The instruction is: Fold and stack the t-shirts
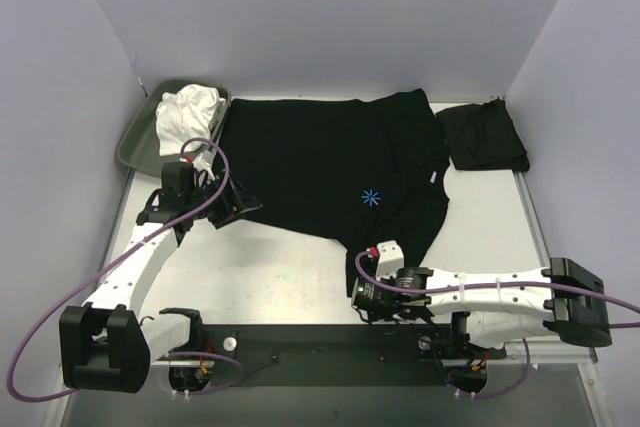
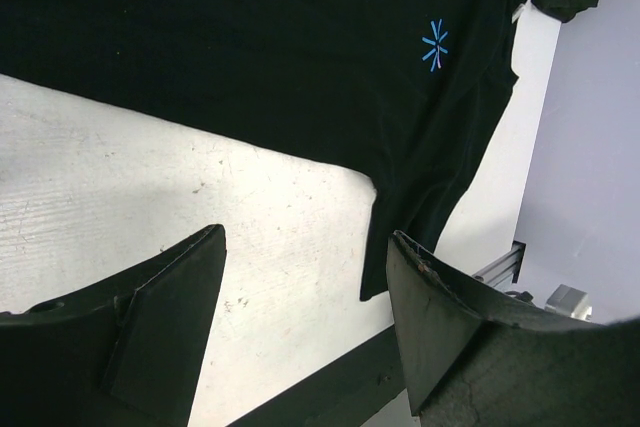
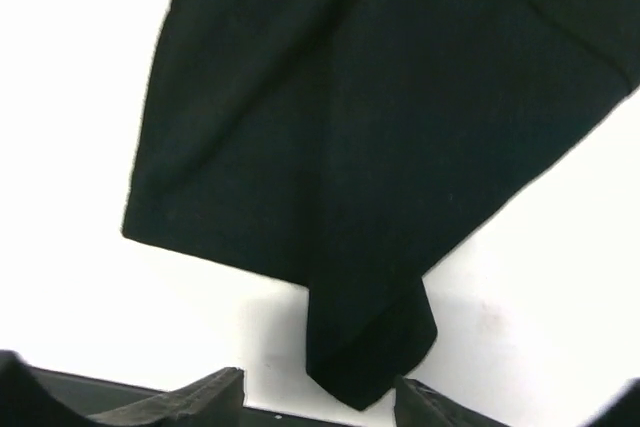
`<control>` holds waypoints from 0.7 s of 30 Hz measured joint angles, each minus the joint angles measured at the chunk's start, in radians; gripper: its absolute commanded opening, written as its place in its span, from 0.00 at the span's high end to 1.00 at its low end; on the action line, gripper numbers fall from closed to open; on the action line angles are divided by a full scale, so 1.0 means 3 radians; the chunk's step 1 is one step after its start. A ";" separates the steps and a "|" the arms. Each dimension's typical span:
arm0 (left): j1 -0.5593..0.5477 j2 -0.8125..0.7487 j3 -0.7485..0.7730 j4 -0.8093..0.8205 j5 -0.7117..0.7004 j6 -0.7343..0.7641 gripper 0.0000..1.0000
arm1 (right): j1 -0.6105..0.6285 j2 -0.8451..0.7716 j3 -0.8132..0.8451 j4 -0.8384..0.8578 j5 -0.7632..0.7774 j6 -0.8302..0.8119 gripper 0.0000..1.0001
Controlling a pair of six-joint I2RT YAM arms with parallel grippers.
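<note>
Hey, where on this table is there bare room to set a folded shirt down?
Two bare patches: the near strip between the spread t-shirt and the black base rail, between the arms; and the right side, nearer than the folded t-shirt, out to the table edge. Crowded: far left, where tray, white cloth and left gripper bunch.

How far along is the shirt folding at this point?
Done: one folded shirt at the far right. In hand: the marked shirt lies spread flat; left gripper and right gripper, both open, sit by its near edge. Remaining: folding it and stacking.
</note>
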 measured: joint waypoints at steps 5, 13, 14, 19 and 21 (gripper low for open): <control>0.0000 0.0000 -0.0036 0.0019 0.0000 0.0000 0.25 | 0.0080 0.0272 0.0008 -0.0072 0.0057 0.0141 0.56; 0.0000 0.0000 -0.0043 0.0025 0.0000 0.0001 0.25 | 0.0080 0.0833 0.0289 -0.0145 0.0254 0.0150 0.70; 0.0000 0.0000 -0.0043 0.0025 0.0000 0.0001 0.25 | 0.0080 0.0870 0.0309 -0.0144 0.0270 0.0142 0.73; 0.0000 0.0001 -0.0043 0.0025 0.0000 0.0003 0.25 | 0.0080 0.0977 0.0370 -0.0151 0.0338 0.0136 0.85; 0.0000 0.0001 -0.0043 0.0025 0.0000 0.0003 0.25 | 0.0080 0.0979 0.0373 -0.0154 0.0354 0.0136 0.93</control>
